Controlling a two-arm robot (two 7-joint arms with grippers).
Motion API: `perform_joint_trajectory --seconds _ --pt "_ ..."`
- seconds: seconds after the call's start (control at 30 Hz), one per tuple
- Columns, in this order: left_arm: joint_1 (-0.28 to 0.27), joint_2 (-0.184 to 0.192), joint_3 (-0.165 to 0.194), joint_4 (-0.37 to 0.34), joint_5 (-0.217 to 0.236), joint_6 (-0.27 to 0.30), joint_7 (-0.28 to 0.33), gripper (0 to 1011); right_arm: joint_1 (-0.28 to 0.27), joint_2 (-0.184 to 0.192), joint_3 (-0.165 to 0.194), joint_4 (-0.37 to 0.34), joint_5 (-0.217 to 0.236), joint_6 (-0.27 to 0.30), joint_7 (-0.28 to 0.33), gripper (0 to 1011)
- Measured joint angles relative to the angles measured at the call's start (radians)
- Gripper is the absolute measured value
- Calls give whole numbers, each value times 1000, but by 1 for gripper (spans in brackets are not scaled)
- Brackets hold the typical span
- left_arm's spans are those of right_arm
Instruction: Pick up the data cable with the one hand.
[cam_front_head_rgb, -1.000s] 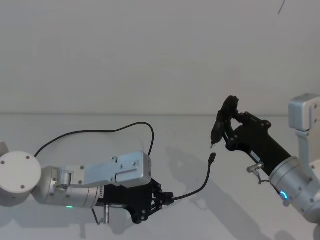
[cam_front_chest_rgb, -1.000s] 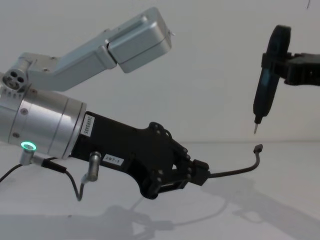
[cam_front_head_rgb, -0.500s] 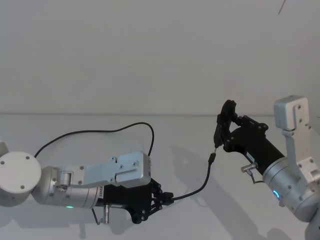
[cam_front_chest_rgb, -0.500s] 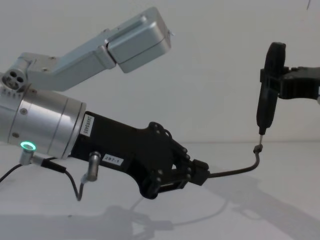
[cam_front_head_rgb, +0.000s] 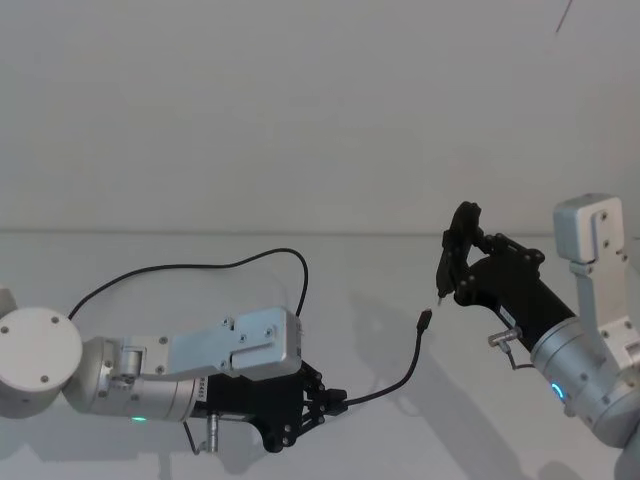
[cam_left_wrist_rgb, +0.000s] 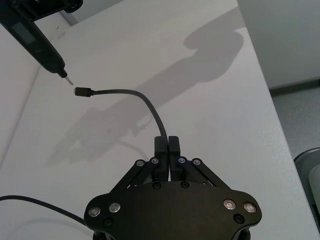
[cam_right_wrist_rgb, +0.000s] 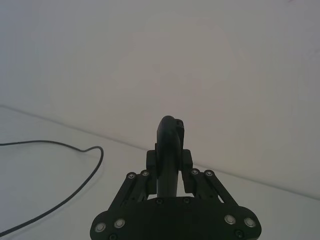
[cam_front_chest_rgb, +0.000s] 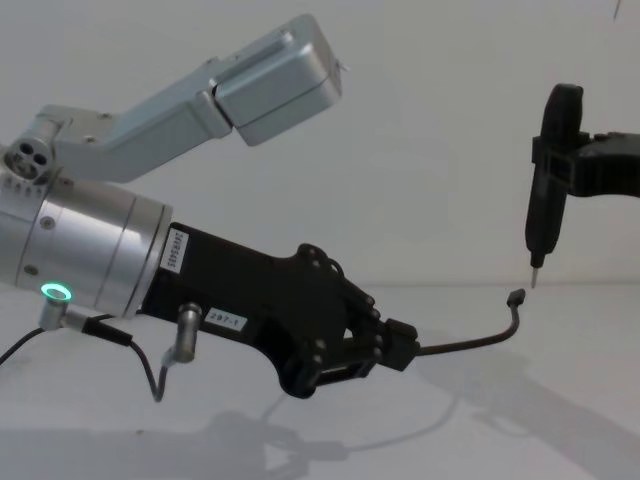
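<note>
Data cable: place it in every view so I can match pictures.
Head view: data cable arcs right from the left tool, lower centre.
Left wrist view: cable curves from tool toward probe.
Right wrist view: cable loops on the table.
Chest view: cable runs right from tool.
Shared landmark: black pointed probe.

You are seeing one readable marking, a small white label (cam_front_chest_rgb: 228, 318) on the black body of the left gripper (cam_front_chest_rgb: 403, 347) reading roughly "297-1", while the white sticker (cam_front_chest_rgb: 178, 250) by its wrist is showing print too fine to read.
</note>
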Motion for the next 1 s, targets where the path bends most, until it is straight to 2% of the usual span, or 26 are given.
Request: perform_joint_trajectory --seconds 0.53,1.0 --pt "0 0 0 0 0 0 0 40 -7 7 17 -10 37 22 69 279" --pt "0 0 0 0 0 0 0 40 -11 5 26 -11 42 21 100 279"
